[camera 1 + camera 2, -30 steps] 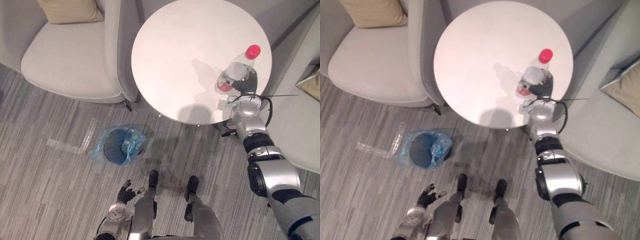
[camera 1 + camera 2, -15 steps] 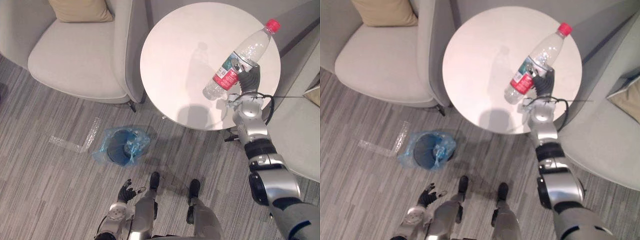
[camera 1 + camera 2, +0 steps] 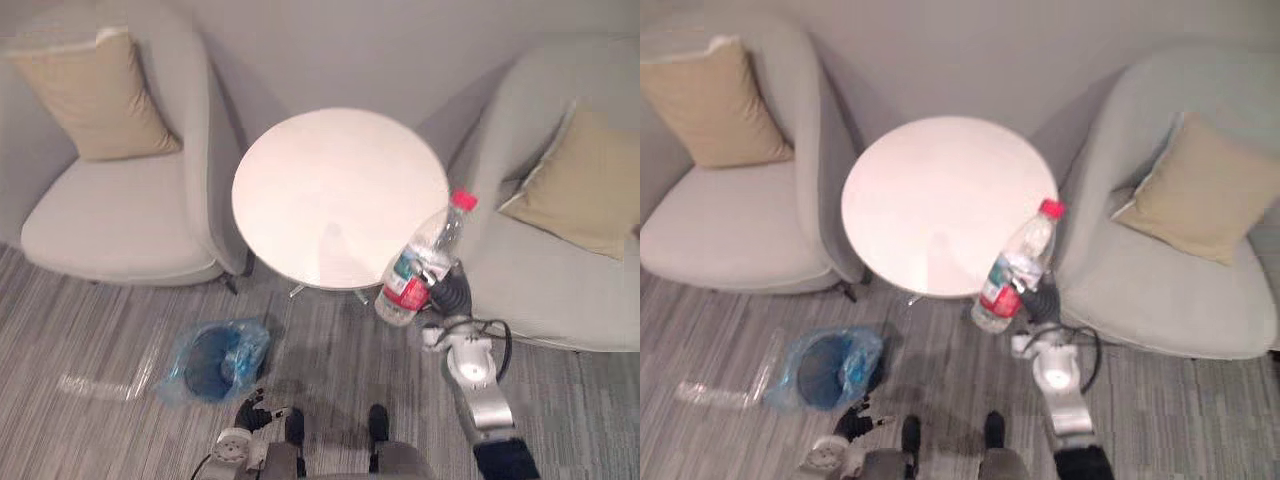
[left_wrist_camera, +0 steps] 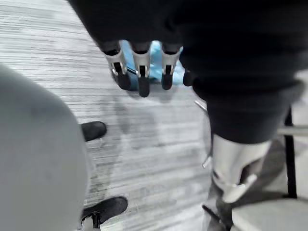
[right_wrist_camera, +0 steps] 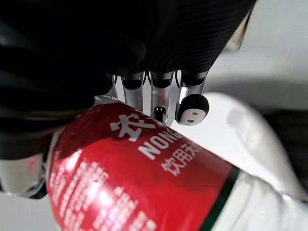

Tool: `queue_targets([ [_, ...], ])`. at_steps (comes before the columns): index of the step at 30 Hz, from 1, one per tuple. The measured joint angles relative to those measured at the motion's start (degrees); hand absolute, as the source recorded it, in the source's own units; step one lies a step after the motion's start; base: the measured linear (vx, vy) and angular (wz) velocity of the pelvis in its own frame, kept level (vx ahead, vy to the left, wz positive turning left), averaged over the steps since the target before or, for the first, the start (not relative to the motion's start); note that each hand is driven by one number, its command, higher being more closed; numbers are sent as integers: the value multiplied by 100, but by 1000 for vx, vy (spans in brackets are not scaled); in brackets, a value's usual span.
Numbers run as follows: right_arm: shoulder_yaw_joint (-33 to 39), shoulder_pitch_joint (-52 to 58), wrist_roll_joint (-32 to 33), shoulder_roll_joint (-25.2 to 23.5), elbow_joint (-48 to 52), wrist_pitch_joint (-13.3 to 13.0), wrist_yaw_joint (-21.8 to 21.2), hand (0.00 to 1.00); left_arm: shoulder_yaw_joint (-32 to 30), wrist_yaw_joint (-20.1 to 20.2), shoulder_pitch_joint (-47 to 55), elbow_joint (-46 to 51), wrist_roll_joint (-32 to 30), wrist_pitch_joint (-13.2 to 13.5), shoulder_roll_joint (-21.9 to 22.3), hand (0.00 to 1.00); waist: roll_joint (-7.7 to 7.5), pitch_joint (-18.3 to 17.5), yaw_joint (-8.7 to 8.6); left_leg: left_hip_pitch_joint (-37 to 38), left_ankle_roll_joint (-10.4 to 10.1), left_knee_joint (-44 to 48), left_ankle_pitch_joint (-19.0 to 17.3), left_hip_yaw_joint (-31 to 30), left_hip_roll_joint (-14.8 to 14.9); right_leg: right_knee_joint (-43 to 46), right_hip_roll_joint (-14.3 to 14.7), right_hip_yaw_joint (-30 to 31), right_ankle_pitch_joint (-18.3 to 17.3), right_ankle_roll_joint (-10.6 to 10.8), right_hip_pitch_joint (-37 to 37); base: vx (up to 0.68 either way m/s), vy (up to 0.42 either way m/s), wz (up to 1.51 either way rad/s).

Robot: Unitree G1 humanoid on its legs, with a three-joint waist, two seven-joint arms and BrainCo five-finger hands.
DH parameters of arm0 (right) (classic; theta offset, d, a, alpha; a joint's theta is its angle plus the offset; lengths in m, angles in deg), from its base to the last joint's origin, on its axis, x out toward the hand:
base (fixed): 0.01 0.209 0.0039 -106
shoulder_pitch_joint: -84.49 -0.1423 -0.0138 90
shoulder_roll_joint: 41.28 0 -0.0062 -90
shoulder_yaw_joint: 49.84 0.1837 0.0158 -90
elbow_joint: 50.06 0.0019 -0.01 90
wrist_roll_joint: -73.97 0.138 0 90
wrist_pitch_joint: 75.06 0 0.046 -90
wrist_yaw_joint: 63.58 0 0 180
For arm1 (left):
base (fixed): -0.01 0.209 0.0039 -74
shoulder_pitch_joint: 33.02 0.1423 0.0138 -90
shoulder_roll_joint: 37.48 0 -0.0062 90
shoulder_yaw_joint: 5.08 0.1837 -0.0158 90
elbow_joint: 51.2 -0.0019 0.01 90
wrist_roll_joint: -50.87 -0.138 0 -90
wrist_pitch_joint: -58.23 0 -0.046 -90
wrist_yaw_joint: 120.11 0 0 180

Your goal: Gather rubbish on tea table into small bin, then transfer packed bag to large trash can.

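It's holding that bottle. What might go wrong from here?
1. The right hand grips the bottle low, at its red label, most of it tilted above the fingers; it might slip.
2. The bottle is close to the table rim and could knock it.
3. The bin sits on the floor to the robot's left, bag loose round its opening; the long bottle may miss or tip it.
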Motion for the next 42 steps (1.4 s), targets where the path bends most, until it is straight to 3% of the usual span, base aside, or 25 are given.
queue_targets([
  [5,-151,465,-123,-63,4,-1,-210,100,22,12,65,-93,-20,0,13,0,-14,-289,-12,54,-21,-20,2,155,54,-89,57,129,113,-36,4,-89,-27,-17],
  [9,-308,470,-166,-71,-10,-7,-286,100,107,16,69,-97,-18,-1,3,0,11,-277,-34,83,-24,29,6,194,64,230,69,175,46,-33,-120,-64,-10,-8],
  [11,-305,461,-173,-137,-9,-10,-282,100,254,14,21,-92,-17,-3,-14,0,-1,-275,-45,-105,-9,247,3,32,-2,941,3,132,-279,-2,-440,-56,-12,38],
  [13,-294,461,-215,-170,-9,-10,-261,100,282,14,2,-94,-16,-5,8,0,8,-273,-57,-215,16,319,15,-109,-48,1128,-62,83,-377,62,-490,-57,-2,57],
  [14,-251,457,-319,-232,-8,-10,-211,100,278,2,-3,-94,-11,-7,2,0,-25,-257,-66,-238,35,312,36,-259,-88,1458,-85,202,-660,77,-511,-42,3,66],
  [16,-252,437,-332,-301,-8,-11,-172,100,264,-12,2,-94,-7,-12,-23,0,-62,-273,-73,-338,7,356,78,-531,-172,1595,-109,308,-910,66,-489,-40,-34,87],
  [17,-249,375,-332,-261,-7,-16,-159,100,232,-26,-27,-81,-6,-5,-24,0,-48,-305,-46,-458,-9,414,88,-634,-140,1419,-77,222,-850,15,-463,-62,-64,72],
  [18,-249,264,-332,-239,-7,-20,-140,100,221,-34,-25,-80,-5,-2,12,0,70,-332,46,-669,-53,431,151,-745,-70,1085,-34,73,-644,-26,-441,-52,-39,39],
  [21,-162,-19,-319,-238,-8,-21,-21,100,215,-34,-82,-41,-1,1,66,0,301,-123,52,-973,-141,412,415,-1107,4,558,86,-286,-258,-117,-373,-37,-65,57],
  [25,-57,-32,-309,-290,-148,-15,63,100,213,-44,-65,69,-3,2,121,0,392,27,64,-1019,-253,382,780,-894,34,664,108,-550,-289,-235,-279,-87,-40,52],
  [26,-33,-2,-278,-281,-155,-12,65,100,219,-43,-6,165,-7,8,98,0,388,22,41,-959,-286,129,989,-850,29,808,35,-705,-424,-364,-304,-142,15,65],
  [27,37,4,-272,-261,-136,-18,64,100,223,-40,-47,182,-15,1,117,0,327,50,25,-1048,33,422,712,-282,66,841,-101,-974,-432,-382,-400,-162,17,67],
  [28,63,2,-269,-262,-137,-17,73,100,225,-33,-62,185,-18,0,125,0,316,45,20,-1127,171,699,539,-67,75,869,-159,-1029,-409,-346,-425,-117,31,74],
  [29,129,19,-261,-265,-146,-18,133,100,234,-32,-78,190,-20,-4,159,0,265,65,-68,-1250,380,1643,-37,559,136,903,-355,-1205,-373,-294,-461,-79,26,80],
  [30,203,97,-248,-265,-147,-18,155,100,235,-37,-70,177,-27,-7,200,0,268,63,-119,-1132,263,1898,-323,869,269,858,-437,-1340,-328,-225,-391,-72,43,82],
  [32,276,168,-207,-253,-146,-10,175,100,236,-58,-38,165,-28,-7,268,0,380,9,-112,-863,-1,1469,-454,936,373,792,-381,-1438,-280,-139,-354,-39,95,50],
  [33,302,164,-201,-271,-156,-2,178,100,240,-62,-33,146,-31,-8,279,0,467,-34,-104,-713,25,1130,-561,897,357,712,-310,-1487,-240,-68,-328,-39,186,64],
  [34,297,214,-147,-387,-193,5,176,100,287,-66,-17,155,-67,-14,203,0,289,-23,-86,-658,101,886,-430,794,200,471,-364,-1550,-114,12,-172,-30,200,62],
  [37,204,240,-142,-529,-258,22,140,100,294,-85,-6,144,-85,-57,122,0,206,-81,-22,-479,160,755,-384,675,3,290,-470,-1557,-79,77,118,-18,108,35],
  [41,168,230,-106,-510,-314,24,77,100,296,-139,30,142,-135,-98,67,0,248,-99,21,-425,268,622,-534,641,-168,417,-583,-1425,-312,215,109,-3,90,13],
  [42,157,210,-106,-507,-424,25,51,100,295,-143,41,142,-135,-96,37,0,243,-100,33,-476,281,743,-645,670,-188,714,-629,-1317,-578,219,-35,62,37,0],
])
